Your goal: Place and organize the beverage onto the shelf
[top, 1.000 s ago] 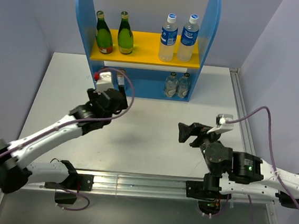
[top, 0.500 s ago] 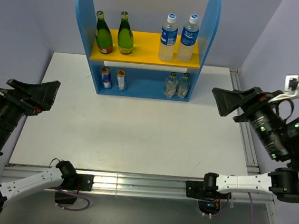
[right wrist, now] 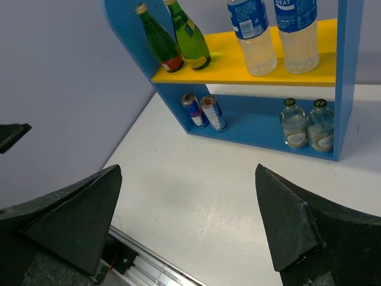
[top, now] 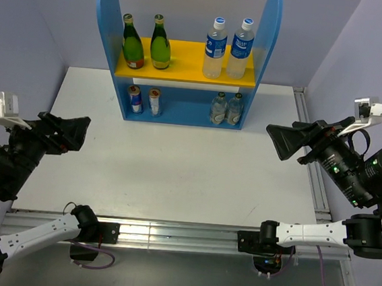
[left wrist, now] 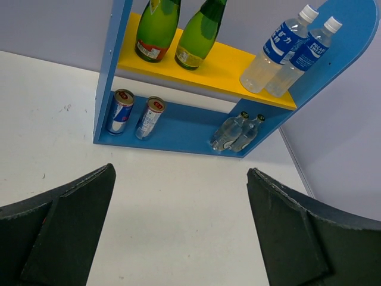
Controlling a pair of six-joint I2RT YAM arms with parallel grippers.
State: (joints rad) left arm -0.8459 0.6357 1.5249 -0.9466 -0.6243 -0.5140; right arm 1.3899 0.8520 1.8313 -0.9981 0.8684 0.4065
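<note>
Two green bottles [top: 133,49] (likely heavy, slick glass, best held mid-body), two water bottles [top: 215,47] and two light cans [top: 135,99] stand on the shelf [top: 185,65] at the desk's [top: 174,175] far edge. Left claw [left wrist: 180,173] and right claw [right wrist: 188,168] gape empty.

Only the letters "EAT" can be read, white on the blue label of one water bottle [right wrist: 296,36].
</note>
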